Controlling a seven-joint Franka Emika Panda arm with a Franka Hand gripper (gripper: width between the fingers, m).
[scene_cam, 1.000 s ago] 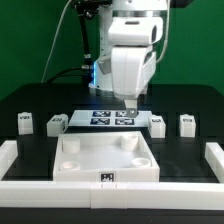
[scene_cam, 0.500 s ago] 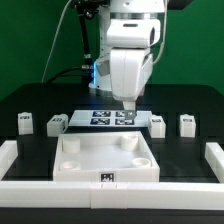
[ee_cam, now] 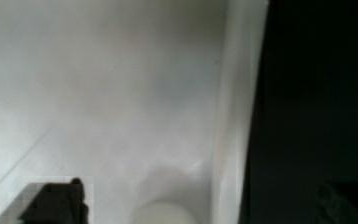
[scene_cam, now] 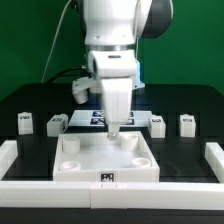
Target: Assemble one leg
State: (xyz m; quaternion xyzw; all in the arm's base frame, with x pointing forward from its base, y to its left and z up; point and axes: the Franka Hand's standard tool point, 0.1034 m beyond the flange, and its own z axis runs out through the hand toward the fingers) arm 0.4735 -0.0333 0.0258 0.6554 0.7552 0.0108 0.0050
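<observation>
Legs (scene_cam: pixel 57 123) sit untouched, two toward each side edge of the table (scene_cam: pixel 30 100); your gripper (scene_cam: pixel 112 131) hangs over the tabletop (scene_cam: pixel 75 168), jaws wide apart, holding nothing.

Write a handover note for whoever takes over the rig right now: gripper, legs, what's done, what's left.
The gripper is open and empty, low over the tabletop near its far edge.
All four legs lie loose on the table, in a row beyond the tabletop: two on the exterior view's left, two on its right.
Done: nothing fitted; no leg stands in a corner socket.
Left: pick up one leg and fit it into a socket.
</observation>
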